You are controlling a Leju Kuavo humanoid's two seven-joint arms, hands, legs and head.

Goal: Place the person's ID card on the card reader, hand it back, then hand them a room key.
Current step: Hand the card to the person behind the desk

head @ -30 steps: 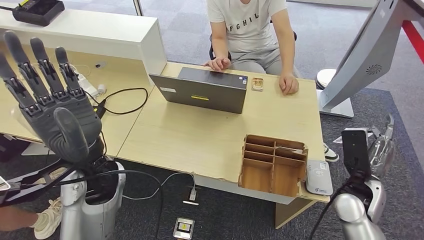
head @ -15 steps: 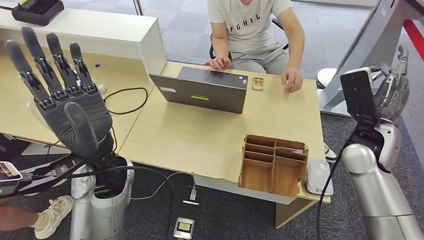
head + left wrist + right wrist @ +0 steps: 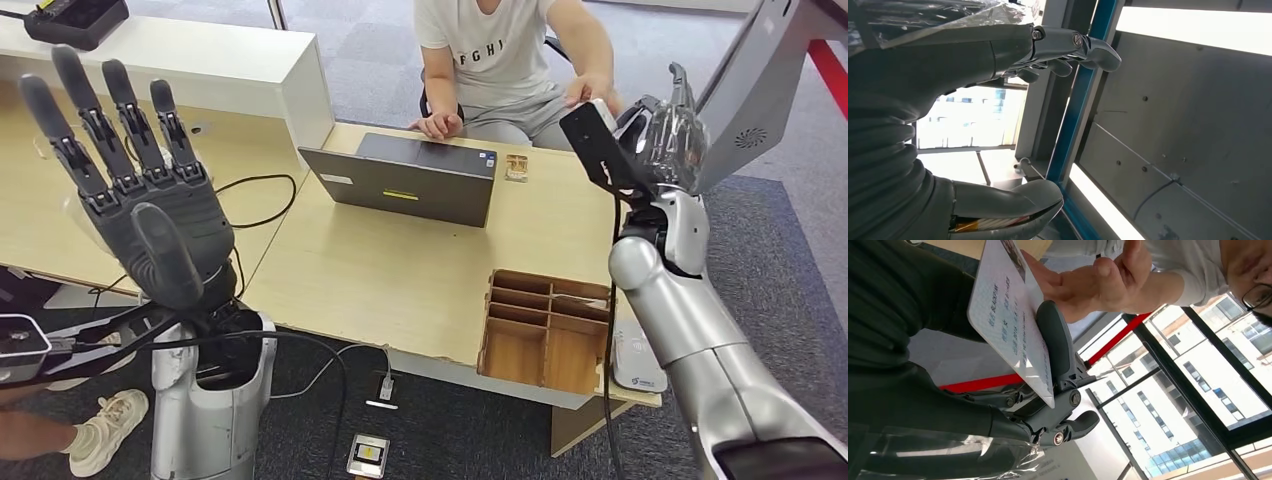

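My right hand (image 3: 662,135) is raised above the desk's far right corner, close to the seated person's hand (image 3: 590,92). In the right wrist view a white ID card (image 3: 1013,320) with printed lines lies pinched under my thumb (image 3: 1055,347) against my fingers. The person's hand (image 3: 1088,282) touches the card's far end. My left hand (image 3: 140,200) is held up on the left, fingers spread, holding nothing. The white card reader (image 3: 640,368) lies at the desk's near right corner, partly behind my right arm.
A wooden divided tray (image 3: 545,325) stands by the reader. A grey laptop (image 3: 410,180) sits in front of the person, with a small wooden item (image 3: 515,167) beside it. Cables (image 3: 250,205) trail across the left desk, under a white raised counter (image 3: 200,60). A slanted grey stand (image 3: 745,110) rises at the right.
My right arm has swung up from beside the desk to the person's hand. The person's hand has left the desk and met the card. My left hand drifted slightly right.
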